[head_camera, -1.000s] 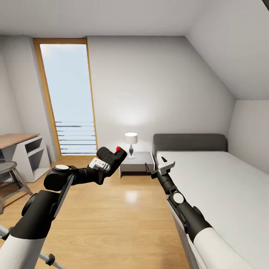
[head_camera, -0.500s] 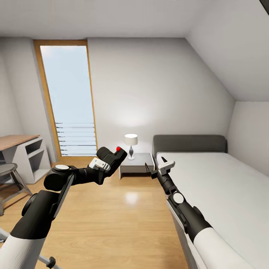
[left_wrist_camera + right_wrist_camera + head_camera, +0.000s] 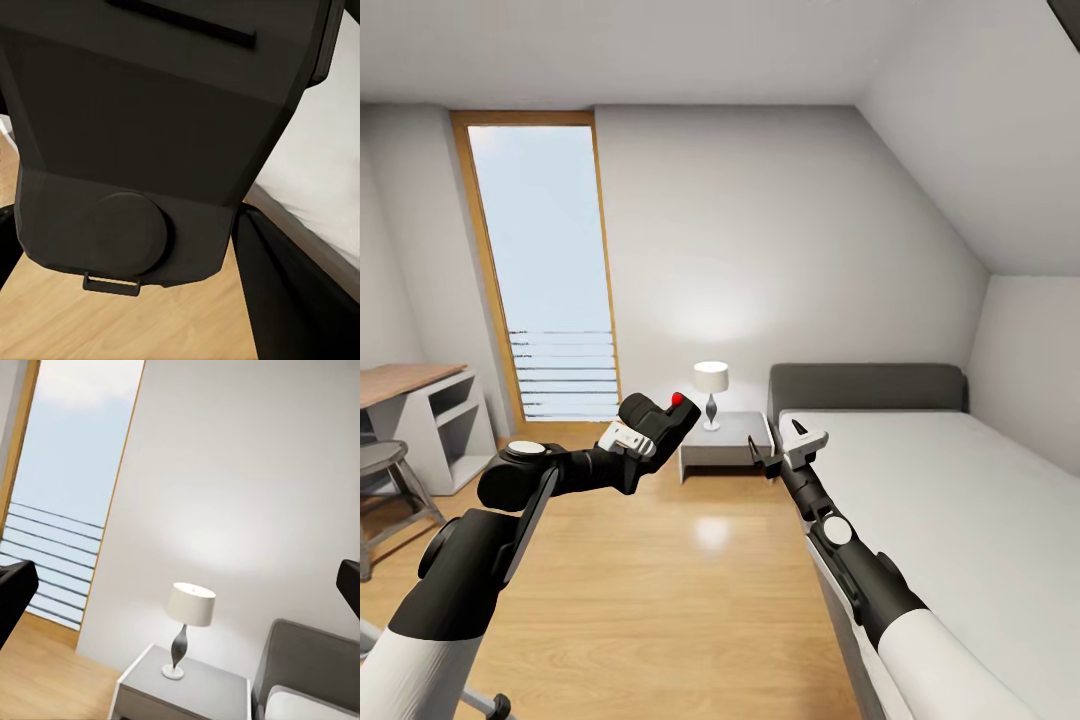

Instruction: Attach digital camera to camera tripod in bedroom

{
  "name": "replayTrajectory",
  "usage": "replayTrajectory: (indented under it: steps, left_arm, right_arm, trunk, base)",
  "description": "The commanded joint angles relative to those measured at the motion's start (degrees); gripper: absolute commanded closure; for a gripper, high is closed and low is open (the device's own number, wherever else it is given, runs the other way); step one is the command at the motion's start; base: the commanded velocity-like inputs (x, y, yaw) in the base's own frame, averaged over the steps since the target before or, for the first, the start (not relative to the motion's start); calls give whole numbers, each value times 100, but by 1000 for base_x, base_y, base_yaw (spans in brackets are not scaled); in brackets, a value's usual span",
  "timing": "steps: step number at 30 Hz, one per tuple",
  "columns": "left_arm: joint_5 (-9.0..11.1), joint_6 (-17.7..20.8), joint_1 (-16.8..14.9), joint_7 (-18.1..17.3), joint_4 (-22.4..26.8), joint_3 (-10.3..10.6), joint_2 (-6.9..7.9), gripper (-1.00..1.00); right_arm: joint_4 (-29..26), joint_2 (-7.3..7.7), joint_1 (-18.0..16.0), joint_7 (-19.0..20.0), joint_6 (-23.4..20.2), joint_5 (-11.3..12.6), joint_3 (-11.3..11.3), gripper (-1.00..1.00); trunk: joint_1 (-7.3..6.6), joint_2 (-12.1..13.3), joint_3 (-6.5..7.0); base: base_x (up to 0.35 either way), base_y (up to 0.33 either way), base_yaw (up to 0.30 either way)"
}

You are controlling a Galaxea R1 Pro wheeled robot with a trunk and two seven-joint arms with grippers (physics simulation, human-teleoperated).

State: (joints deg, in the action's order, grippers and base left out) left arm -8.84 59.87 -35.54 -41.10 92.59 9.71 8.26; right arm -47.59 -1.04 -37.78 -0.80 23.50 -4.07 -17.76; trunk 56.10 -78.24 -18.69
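Left claw (image 3: 645, 432) raised, clamped around digital camera (image 3: 660, 418); right claw (image 3: 788, 452) outstretched.

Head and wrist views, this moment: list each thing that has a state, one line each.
digital camera: held up off the floor in the left gripper, red button on top
left gripper: shut on the camera
right gripper: open, holding nothing
camera tripod: one leg showing at the lower left edge, no camera on it
lamp: upright on the nightstand
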Motion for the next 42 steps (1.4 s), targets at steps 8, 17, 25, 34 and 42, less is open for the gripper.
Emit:
replayTrajectory:
  steps: [8,17,25,34,42]
  left_arm:
    - [-56,13,-6,-65,5,4,5,100]
    - [-56,13,-6,-65,5,-3,8,100]
    - [-56,13,-6,-65,5,-20,23,100]
    - [-56,13,-6,-65,12,-75,18,100]
    - [-56,13,-6,-65,14,-75,9,100]
  right_arm:
    - [4,-2,-3,-8,14,-42,3,-100]
    - [195,-2,-4,-10,14,-42,2,-100]
    - [663,-2,-3,-4,21,-42,1,-100]
    - [1508,-2,-4,9,218,-42,9,-100]
    - [1515,-2,-3,1,257,-34,10,-100]
  trunk:
    - [-176,318,137]
    - [-374,679,298]
    - [-550,1000,442]
    - [-747,1361,604]
    - [-923,1682,747]
  base:
    - [0,0,0]
    - [0,0,0]
    - [0,0,0]
    - [0,0,0]
    - [0,0,0]
